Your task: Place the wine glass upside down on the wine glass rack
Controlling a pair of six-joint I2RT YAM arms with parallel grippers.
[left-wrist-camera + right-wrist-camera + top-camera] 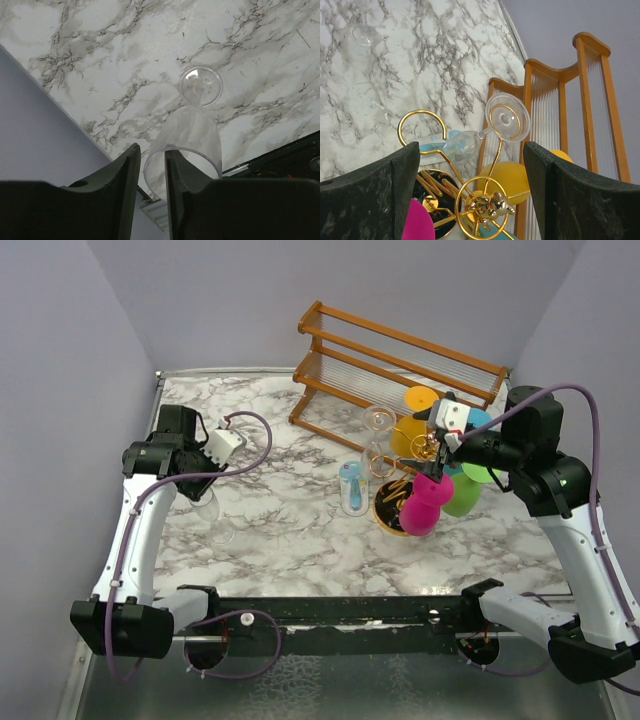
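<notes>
The wine glass is about to be pinched by its bowl wall, just under the rim, in the closing left gripper, with its foot pointing away. Light, slick and brittle, it is best held gently. The right gripper is spread empty just above the wine glass rack.

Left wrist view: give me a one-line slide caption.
Left gripper straddles the rim of a clear wine glass, standing upright with its foot on the marble table.
</notes>
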